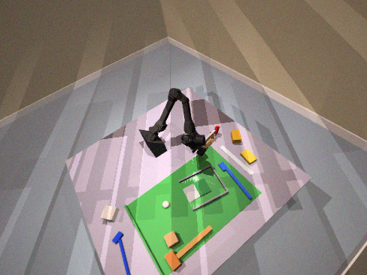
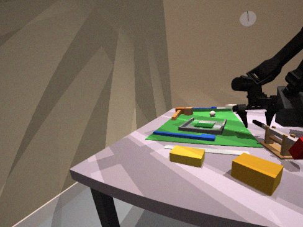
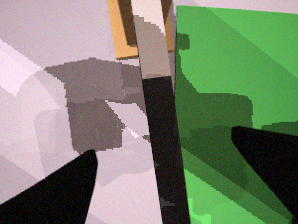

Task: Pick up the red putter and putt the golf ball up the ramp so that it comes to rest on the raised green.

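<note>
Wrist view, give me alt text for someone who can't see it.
The open gripper hovers with the putter's dark handle between its two black fingers, not gripped. The green mat lies right, a wooden stand above.

1. A bare room with plain tan walls (image 2: 93, 62) and a grey floor (image 1: 56, 150).
2. One pale table (image 2: 140, 173) carries a green putting mat (image 1: 158, 222) and coloured blocks.
3. A round wall clock (image 2: 248, 18) hangs high.
</note>
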Robot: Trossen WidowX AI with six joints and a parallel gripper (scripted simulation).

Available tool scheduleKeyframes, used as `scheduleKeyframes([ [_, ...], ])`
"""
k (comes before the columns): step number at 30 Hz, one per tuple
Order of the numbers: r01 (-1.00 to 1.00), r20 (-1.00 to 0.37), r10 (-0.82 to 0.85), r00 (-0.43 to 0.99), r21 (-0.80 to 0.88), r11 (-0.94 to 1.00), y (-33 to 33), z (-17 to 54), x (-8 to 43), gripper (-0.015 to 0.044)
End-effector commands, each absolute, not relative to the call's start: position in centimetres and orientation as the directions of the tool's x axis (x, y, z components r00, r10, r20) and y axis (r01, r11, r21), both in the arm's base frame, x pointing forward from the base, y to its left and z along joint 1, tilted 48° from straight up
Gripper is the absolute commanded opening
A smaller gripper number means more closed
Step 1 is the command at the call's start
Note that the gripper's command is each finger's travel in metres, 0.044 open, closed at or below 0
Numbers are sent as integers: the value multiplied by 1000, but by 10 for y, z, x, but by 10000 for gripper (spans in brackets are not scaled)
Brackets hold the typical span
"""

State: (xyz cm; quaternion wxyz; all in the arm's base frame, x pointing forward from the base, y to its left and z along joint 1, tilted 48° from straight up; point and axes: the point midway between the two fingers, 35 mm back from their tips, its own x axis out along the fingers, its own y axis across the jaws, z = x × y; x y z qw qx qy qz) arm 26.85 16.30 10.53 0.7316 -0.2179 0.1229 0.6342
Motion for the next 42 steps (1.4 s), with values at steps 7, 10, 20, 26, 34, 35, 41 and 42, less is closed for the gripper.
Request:
scheduleKeyframes([
  [7, -983, -460, 872, 165, -154, 104, 173, 93, 269, 440],
  [10, -983, -460, 872, 165, -154, 104, 173, 93, 269, 440],
  [20, -982, -456, 875, 164, -161, 100, 172, 97, 270, 177],
  [26, -982, -456, 875, 164, -161, 100, 172, 97, 270, 20],
  [34, -982, -457, 874, 163, -161, 100, 171, 97, 270, 0],
  [35, -982, -459, 873, 163, -161, 99, 169, 98, 270, 0],
  [41, -983, -471, 867, 160, -161, 94, 152, 109, 270, 0],
  [42, -983, -473, 867, 159, -160, 93, 149, 111, 270, 0],
])
